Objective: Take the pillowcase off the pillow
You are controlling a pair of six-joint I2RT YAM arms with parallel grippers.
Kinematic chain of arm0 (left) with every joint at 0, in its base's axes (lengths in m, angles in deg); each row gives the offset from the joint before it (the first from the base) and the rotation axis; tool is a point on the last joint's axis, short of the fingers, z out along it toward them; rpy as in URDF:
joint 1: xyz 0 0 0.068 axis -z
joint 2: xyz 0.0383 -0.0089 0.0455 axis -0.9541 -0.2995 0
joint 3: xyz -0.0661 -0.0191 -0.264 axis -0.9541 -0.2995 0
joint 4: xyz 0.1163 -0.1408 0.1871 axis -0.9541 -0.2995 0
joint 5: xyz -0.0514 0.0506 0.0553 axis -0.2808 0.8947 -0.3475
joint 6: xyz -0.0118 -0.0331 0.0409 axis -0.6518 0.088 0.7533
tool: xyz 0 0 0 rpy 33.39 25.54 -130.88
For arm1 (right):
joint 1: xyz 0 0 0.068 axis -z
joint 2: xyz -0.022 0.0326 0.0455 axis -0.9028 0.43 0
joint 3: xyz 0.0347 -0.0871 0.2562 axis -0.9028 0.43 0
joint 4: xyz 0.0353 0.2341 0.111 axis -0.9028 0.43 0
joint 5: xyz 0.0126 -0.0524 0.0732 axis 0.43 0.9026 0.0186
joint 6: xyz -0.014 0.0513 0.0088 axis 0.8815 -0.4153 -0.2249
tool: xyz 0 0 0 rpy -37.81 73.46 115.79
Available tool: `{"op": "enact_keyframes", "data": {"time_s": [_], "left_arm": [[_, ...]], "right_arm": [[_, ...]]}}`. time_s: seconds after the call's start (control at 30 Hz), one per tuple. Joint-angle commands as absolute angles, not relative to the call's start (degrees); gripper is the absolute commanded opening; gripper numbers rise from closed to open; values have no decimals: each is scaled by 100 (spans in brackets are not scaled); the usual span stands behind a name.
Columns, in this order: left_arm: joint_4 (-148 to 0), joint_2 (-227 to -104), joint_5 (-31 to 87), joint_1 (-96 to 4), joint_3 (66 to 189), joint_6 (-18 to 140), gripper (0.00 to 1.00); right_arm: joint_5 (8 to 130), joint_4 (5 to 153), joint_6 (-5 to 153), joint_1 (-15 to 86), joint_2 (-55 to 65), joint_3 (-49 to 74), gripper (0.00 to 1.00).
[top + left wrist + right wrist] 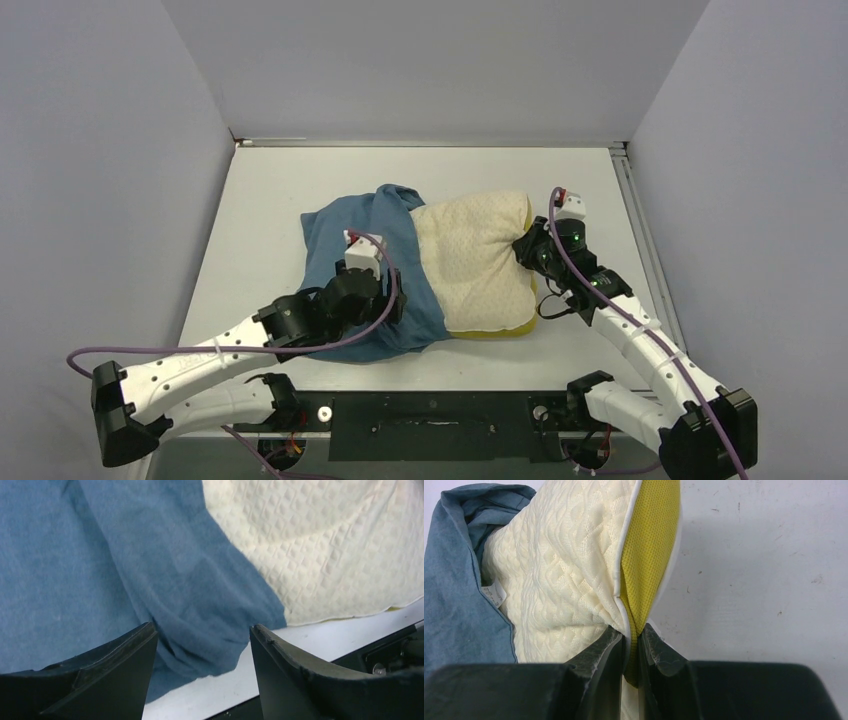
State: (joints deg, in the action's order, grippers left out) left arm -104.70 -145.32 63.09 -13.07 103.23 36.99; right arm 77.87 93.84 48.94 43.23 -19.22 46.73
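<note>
We read the clock from the overhead view, with twelve at the far wall. The surface is white, walled on three sides, and carries one bundle near its middle. The pillow is the larger share of that bundle. Its cream quilted half lies bare toward three o'clock, and its other half is buried in the pillowcase, which is bunched in folds toward nine o'clock. By our judgement the cover is about half off.

The right tool sits at the pillow's three o'clock end, clamped tight on the yellow edge, which rises pinched between its jaws. We take this grip as the anchor: with the pillow pinned there, cloth can be drawn toward nine without the whole bundle sliding along.

The left tool hangs over the pillowcase near its six o'clock hem, jaws spread wide and gripping nothing. A fold of blue cloth lies below the gap, with bare surface just beyond. We judge it is placed to take a fresh bite of cloth.

Several things stand in the way. The mouth of the pillowcase wraps the pillow's middle closely, so friction there may drag the pillow. The left arm's purple cable runs near the cloth at seven o'clock. A small white tag shows on the pillow at the cover's mouth, touching the blue hem.
</note>
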Motion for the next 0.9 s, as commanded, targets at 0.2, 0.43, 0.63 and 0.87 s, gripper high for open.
{"op": "enact_keyframes", "data": {"time_s": [0.2, 0.43, 0.63, 0.87], "left_arm": [[-10732, -14471, 6494, -1140, 9605, 2735, 68], [-9965, -15196, 6335, -1140, 9415, 2782, 58], [-10120, -15354, 6536, -1138, 9468, 2830, 9], [-10809, -14735, 7687, -1185, 9453, 2789, 0]], "right_arm": [[7883, 8676, 4801, 4396, -1844, 4668, 5], [7895, 8795, 4852, 4435, -2016, 4682, 5], [7919, 8956, 4985, 4537, -2168, 4608, 5], [7720, 9296, 5135, 5161, -2468, 4386, 5]]}}
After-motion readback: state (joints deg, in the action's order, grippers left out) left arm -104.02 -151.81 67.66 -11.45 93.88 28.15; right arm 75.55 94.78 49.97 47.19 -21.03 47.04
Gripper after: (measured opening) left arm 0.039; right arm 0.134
